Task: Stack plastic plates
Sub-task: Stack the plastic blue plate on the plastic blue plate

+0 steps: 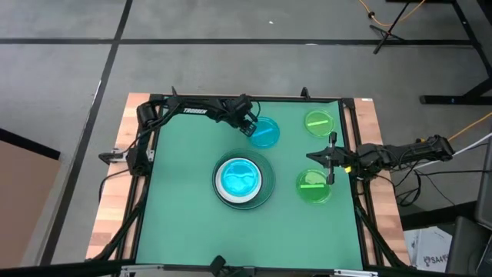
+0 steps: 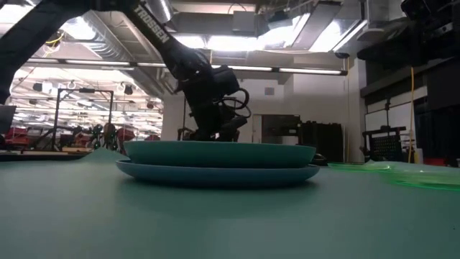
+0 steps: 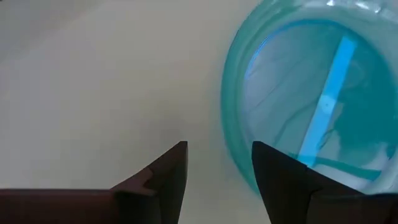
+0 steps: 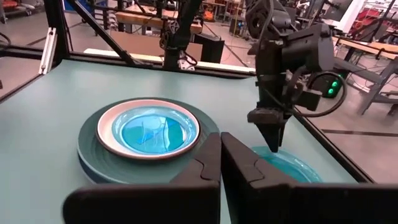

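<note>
Stacked plates (image 1: 243,181) at centre of the tabletop (image 1: 184,223), left claw (image 1: 250,127) spread over a loose cyan plate (image 1: 265,134) upper centre, right claw (image 1: 317,157) pressed together between two green plates (image 1: 316,187) at right.

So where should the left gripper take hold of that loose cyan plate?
Probably at the rim. The loose cyan plate lies flat on the mat, and the left gripper is open at its near edge, one finger over the raised lip. Pinch that lip from above, then lift.
</note>
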`<action>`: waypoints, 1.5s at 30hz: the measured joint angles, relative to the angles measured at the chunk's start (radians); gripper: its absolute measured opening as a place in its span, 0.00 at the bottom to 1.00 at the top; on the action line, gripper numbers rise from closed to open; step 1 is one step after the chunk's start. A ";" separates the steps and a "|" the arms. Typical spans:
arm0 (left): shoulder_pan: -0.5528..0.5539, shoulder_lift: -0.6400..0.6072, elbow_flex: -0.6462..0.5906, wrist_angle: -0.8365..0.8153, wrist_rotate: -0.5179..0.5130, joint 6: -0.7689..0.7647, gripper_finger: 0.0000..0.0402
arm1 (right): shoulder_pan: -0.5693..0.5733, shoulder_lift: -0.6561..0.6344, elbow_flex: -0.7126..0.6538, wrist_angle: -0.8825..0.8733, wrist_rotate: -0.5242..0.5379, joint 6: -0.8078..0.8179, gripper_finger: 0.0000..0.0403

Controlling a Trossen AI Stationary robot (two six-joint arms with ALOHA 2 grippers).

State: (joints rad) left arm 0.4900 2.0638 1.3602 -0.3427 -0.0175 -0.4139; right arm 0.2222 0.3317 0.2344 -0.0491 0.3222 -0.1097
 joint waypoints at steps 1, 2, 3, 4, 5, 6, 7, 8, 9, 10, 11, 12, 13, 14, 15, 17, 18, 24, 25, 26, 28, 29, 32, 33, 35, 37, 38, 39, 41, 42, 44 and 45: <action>0.002 0.005 0.000 0.005 0.013 -0.001 0.43 | 0.000 0.000 0.000 -0.003 0.000 0.001 0.00; 0.002 0.009 0.000 0.008 0.023 -0.001 0.43 | 0.000 0.000 0.000 -0.002 0.000 0.001 0.00; 0.000 0.015 0.000 0.016 0.031 -0.001 0.43 | 0.000 0.000 0.000 -0.003 0.000 0.002 0.00; -0.002 0.020 0.000 0.022 0.032 -0.001 0.43 | 0.000 0.000 0.000 -0.004 0.000 0.002 0.00; -0.002 0.021 0.000 0.032 0.042 -0.001 0.43 | 0.000 0.000 0.000 -0.004 0.000 0.002 0.00; -0.002 0.022 0.000 0.034 0.042 -0.002 0.43 | 0.000 0.000 0.000 -0.004 0.000 0.003 0.00; -0.002 0.022 0.000 0.034 0.041 -0.001 0.43 | 0.000 0.000 0.000 -0.004 0.000 0.003 0.00; -0.002 0.022 0.000 0.034 0.041 -0.002 0.43 | 0.000 0.000 0.000 -0.004 0.000 0.003 0.00; -0.002 0.022 0.000 0.034 0.041 -0.001 0.42 | 0.000 0.000 0.000 -0.004 0.000 0.003 0.00; -0.002 0.022 0.000 0.034 0.041 0.001 0.42 | 0.000 0.000 0.000 -0.004 0.000 0.003 0.00; -0.002 0.022 0.000 0.035 0.041 0.004 0.41 | 0.000 0.000 0.000 -0.004 0.000 0.003 0.00; -0.002 0.022 0.000 0.036 0.040 0.004 0.40 | 0.000 0.000 0.000 -0.004 0.000 0.003 0.00; -0.002 0.023 0.000 0.037 0.040 0.004 0.39 | 0.000 0.000 0.000 -0.004 0.000 0.003 0.00; -0.004 0.023 0.000 0.039 0.041 0.005 0.38 | 0.000 0.000 0.000 -0.004 0.000 0.003 0.00; -0.005 0.023 0.000 0.041 0.041 0.009 0.37 | 0.000 0.000 0.000 -0.004 0.000 0.003 0.00; -0.008 0.024 0.000 0.042 0.047 0.028 0.34 | 0.000 0.000 0.000 -0.004 0.000 0.003 0.00; -0.008 0.024 0.000 0.041 0.048 0.031 0.32 | 0.000 0.000 0.000 -0.004 0.001 0.003 0.00; -0.009 0.024 0.000 0.040 0.061 0.032 0.23 | 0.000 0.000 0.000 -0.004 0.001 0.003 0.00; -0.009 0.024 0.000 0.040 0.062 0.032 0.22 | 0.000 0.000 0.000 -0.004 0.001 0.003 0.00; -0.009 0.024 0.000 0.040 0.063 0.037 0.21 | 0.000 0.000 0.000 -0.004 0.001 0.003 0.00; -0.010 0.024 0.000 0.040 0.066 0.049 0.18 | 0.000 0.000 0.000 -0.004 0.002 0.003 0.00; -0.011 0.024 0.000 0.040 0.065 0.050 0.17 | 0.000 0.000 0.000 -0.004 0.002 0.003 0.00; -0.013 0.024 0.000 0.040 0.065 0.050 0.13 | 0.000 0.000 0.000 -0.004 0.002 0.003 0.00; -0.014 0.024 0.000 0.040 0.066 0.051 0.12 | 0.000 0.000 0.000 -0.004 0.002 0.003 0.00; -0.014 0.024 0.000 0.041 0.066 0.055 0.09 | 0.000 0.000 0.000 -0.004 0.002 0.003 0.00; -0.015 0.024 0.000 0.041 0.065 0.058 0.06 | 0.000 0.000 0.000 -0.004 0.002 0.003 0.00; -0.015 0.024 0.000 0.043 0.065 0.058 0.05 | 0.000 0.000 0.000 -0.004 0.003 0.003 0.00; -0.015 0.024 0.000 0.045 0.065 0.058 0.03 | 0.000 0.000 0.000 -0.004 0.003 0.003 0.00; -0.017 0.024 0.000 0.049 0.061 0.063 0.01 | 0.000 0.000 0.000 -0.004 0.003 0.003 0.00; -0.019 0.023 0.000 0.050 0.057 0.066 0.01 | 0.000 0.000 0.000 -0.004 0.003 0.003 0.00; -0.020 0.023 0.000 0.055 0.050 0.069 0.01 | 0.000 0.000 0.000 -0.004 0.003 0.003 0.00; -0.020 0.023 0.000 0.057 0.049 0.069 0.01 | 0.000 0.000 0.000 -0.004 0.003 0.003 0.00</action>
State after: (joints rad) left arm 0.4702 2.0869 1.3605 -0.2858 0.0316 -0.3447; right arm 0.2222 0.3317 0.2344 -0.0532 0.3252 -0.1068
